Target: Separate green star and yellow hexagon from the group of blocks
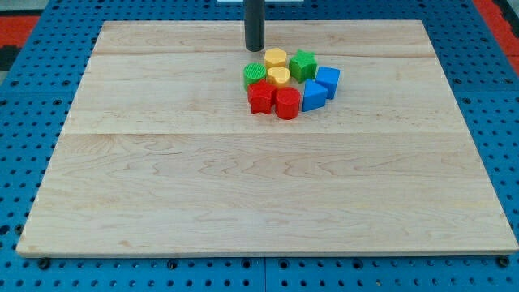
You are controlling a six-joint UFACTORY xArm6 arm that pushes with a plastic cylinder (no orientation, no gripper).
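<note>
Just above-left of the yellow hexagon [276, 57], my tip [255, 49] stands apart.

Yellow hexagon [276, 57] lying flat, touching the green star's view-left side, green star [303, 65] flat, both at the cluster's view-top edge

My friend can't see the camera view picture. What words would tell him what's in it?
Eight small blocks huddle near the top middle of a wooden board: a yellow hexagon, green star, green round block, yellow block, two red blocks and two blue ones. My tip stands just up-left of the group, near the hexagon.
</note>
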